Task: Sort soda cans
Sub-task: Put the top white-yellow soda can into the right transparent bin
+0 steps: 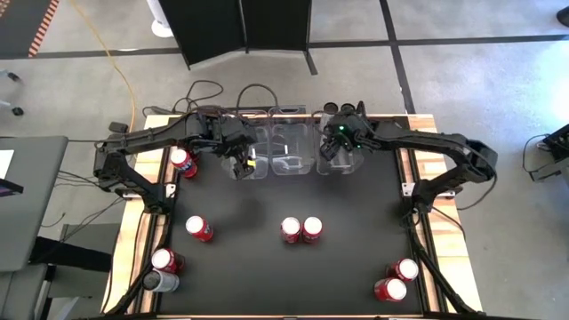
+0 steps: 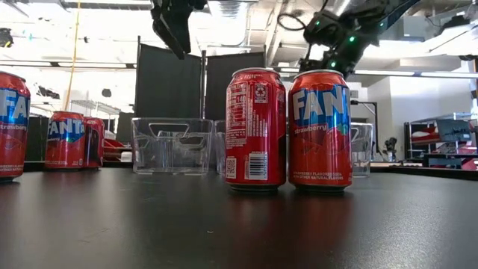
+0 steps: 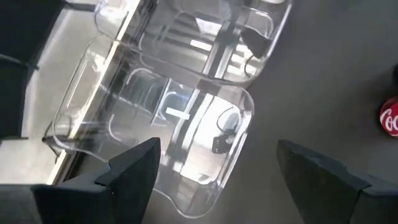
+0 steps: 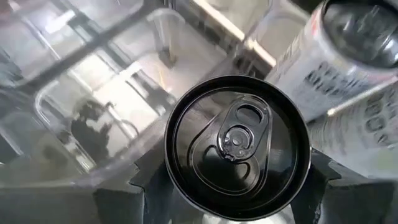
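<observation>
My right gripper (image 1: 342,144) hangs over the rightmost of three clear bins (image 1: 333,164) at the table's far side, shut on a soda can whose dark silver top (image 4: 236,146) fills the right wrist view. A white-and-silver can (image 4: 348,68) stands in that bin beside it. My left gripper (image 3: 224,180) hovers open and empty over the left bin (image 3: 155,118). Red soda cans stand on the black table: two together at the middle (image 1: 301,230), one at the far left (image 1: 182,162), one at the left (image 1: 199,228). My right gripper pinches the soda can between its two fingers (image 4: 146,180), one on each side of the can's wall just under the top rim (image 4: 305,168). The fingers slant down from the right. The can's top faces the wrist and hides its body and lower end.
A red can (image 1: 165,260) and a silver can (image 1: 160,282) stand at the near left corner, and two red cans (image 1: 396,278) at the near right. The middle bin (image 1: 289,151) sits between the other two. Wooden table edges and cables run along both sides.
</observation>
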